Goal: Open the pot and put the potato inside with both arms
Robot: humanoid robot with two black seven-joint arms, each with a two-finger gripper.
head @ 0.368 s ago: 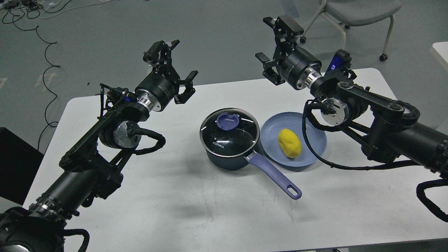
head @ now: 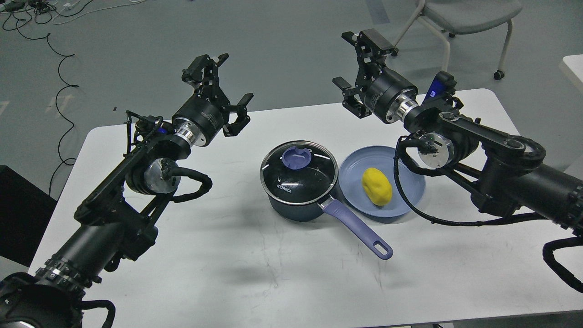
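A dark blue pot (head: 291, 207) stands mid-table with its glass lid (head: 298, 175) on, a purple knob (head: 296, 158) on top and a purple handle (head: 360, 230) pointing to the front right. A yellow potato (head: 376, 186) lies in a blue plate (head: 410, 175) just right of the pot. My left gripper (head: 218, 89) is open and empty, raised behind and left of the pot. My right gripper (head: 360, 73) is open and empty, raised behind the plate.
The white table (head: 255, 273) has rounded corners, and its far edge lies just under both grippers. A grey chair (head: 460, 18) stands on the floor at the back right. Cables (head: 59, 86) lie on the floor at the back left.
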